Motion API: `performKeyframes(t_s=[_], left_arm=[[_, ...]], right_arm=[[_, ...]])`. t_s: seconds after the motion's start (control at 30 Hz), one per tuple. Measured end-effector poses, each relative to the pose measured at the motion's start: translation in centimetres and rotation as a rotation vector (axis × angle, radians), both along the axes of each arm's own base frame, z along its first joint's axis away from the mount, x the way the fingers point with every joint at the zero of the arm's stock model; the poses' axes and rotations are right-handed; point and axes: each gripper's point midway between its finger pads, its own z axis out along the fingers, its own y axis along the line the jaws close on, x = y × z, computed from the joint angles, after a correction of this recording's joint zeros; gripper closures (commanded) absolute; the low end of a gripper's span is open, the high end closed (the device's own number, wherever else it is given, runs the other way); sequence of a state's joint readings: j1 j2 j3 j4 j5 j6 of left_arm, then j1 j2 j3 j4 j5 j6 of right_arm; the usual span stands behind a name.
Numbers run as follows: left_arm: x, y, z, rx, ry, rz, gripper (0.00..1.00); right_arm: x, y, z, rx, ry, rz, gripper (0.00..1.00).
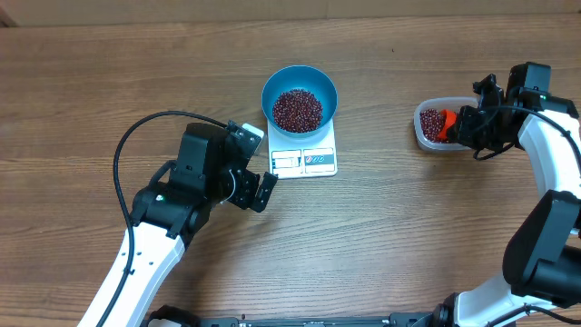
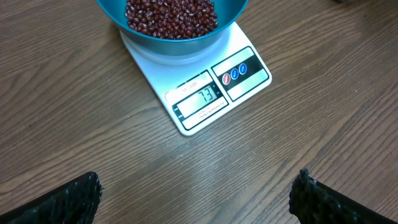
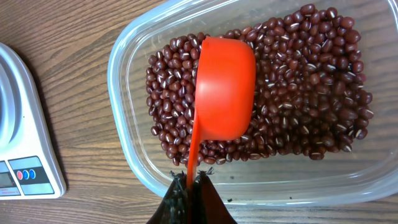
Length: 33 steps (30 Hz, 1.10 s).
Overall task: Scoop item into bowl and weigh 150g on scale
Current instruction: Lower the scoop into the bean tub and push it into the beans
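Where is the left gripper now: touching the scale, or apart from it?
Apart. The left wrist view shows a strip of bare table between the open left gripper and the near edge of the scale.

My scale [image 1: 304, 162] lies flat near the middle of the table [image 1: 91, 73], white and rectangular. Its display [image 2: 205, 96] edge faces me and reads 73, with three small round buttons beside it. My blue bowl [image 1: 270, 89] stands upright on the scale's far part. A heap of dark red-brown beans [image 1: 298, 110] fills its bottom, below the rim. More of the same beans lie well apart on my right, spread across the floor of a clear tub [image 3: 127, 62], partly under an orange scoop [image 3: 225, 87].
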<state>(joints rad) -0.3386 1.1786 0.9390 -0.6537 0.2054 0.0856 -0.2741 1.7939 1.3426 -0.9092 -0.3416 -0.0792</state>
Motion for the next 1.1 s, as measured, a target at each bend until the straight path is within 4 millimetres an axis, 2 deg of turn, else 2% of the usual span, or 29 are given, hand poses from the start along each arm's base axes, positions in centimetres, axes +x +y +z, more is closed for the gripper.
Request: performKeyframes(t_s=[0.83, 1.1], left_arm=[[0.0, 0.0, 0.0, 0.000, 0.000, 0.000, 0.00], [0.0, 0.0, 0.0, 0.000, 0.000, 0.000, 0.00]], right_arm=[[-0.4, 1.8, 0.5, 0.108, 0.008, 0.015, 0.96], [-0.3, 1.2, -0.2, 0.160, 0.028, -0.040, 0.96]])
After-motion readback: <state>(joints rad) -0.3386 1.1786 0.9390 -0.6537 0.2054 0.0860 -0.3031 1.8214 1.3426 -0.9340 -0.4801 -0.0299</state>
